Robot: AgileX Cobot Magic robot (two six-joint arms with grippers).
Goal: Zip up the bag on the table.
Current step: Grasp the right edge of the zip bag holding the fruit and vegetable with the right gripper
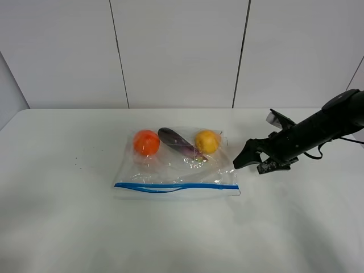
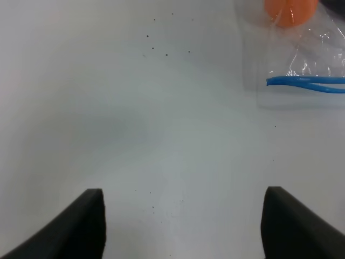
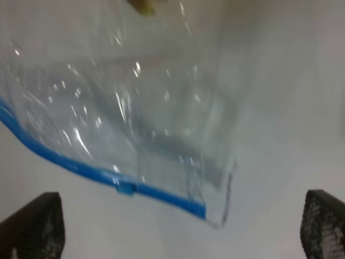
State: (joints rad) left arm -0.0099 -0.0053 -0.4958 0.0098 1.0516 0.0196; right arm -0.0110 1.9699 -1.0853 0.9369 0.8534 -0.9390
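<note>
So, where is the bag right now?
In the exterior view the bag lies centrally on the table, zipper edge nearest the camera, with the right gripper just beyond its right end.

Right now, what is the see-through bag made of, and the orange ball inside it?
The bag looks like thin clear plastic film: glossy, crinkly, catching glints, with a blue zipper strip. The orange ball seems smooth, shiny plastic, probably a toy fruit, though I cannot be sure.

Bright, even light; blurred right wrist view

Spread wide, the right claw (image 3: pixel 178 237) frames the bag (image 3: pixel 135 108) and its blue zipper strip (image 3: pixel 81 164) on the table (image 3: pixel 285 108).
</note>
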